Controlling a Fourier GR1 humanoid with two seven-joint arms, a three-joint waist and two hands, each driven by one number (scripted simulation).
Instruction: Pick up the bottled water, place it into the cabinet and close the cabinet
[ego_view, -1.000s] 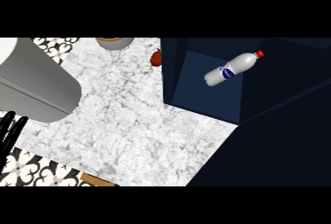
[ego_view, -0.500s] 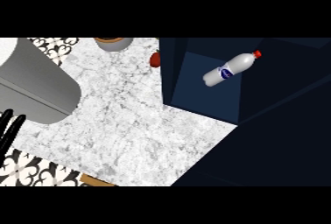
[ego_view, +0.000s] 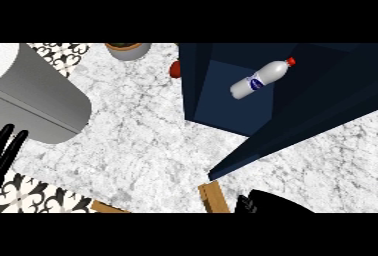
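Black against the marble counter, the right hand showed at the lower edge, its fingers impossible to make out; the left hand rested straight-fingered at the left edge. Farther off, the bottle lay inside the open cabinet.

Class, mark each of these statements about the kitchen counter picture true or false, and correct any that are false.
1. The water bottle lies on its side inside the dark blue cabinet. True.
2. The bottle's cap is blue. False: the cap is red.
3. The cabinet door stands open. True.
4. The left hand is curled round the bottle. False: it shows at the view's left edge with straight fingers, far from the bottle.
5. A pot stands at the counter's far edge. True.
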